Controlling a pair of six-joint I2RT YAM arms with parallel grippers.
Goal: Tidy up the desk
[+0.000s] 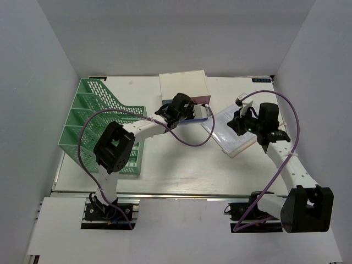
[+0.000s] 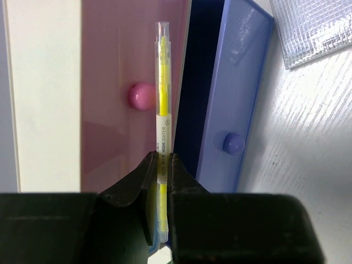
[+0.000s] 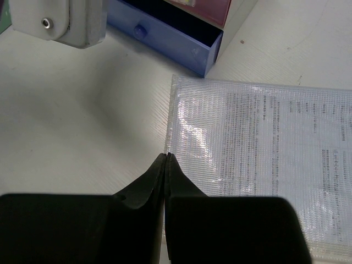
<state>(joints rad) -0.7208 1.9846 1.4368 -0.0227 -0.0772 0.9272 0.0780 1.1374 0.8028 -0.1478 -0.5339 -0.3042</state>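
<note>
The left gripper clamps a yellow highlighter beside the open blue drawer at the desk's far edge (presumably to stow it). The right gripper, jaws closed, hovers well above the mesh pouch.

Only one word can be read, on the highlighter in the left wrist view. Its white label, at mid-frame, carries "HIGHLIGHTER" in dark capitals running along the barrel. A small triangle mark sits above the word, and a few smaller characters below it are too blurred to make out. In the right wrist view, the sheet inside the pouch at right shows rows of fine print, too small to read. In the top view, a dark sticker at the upper right edge of the desk bears pale lettering, illegible.
</note>
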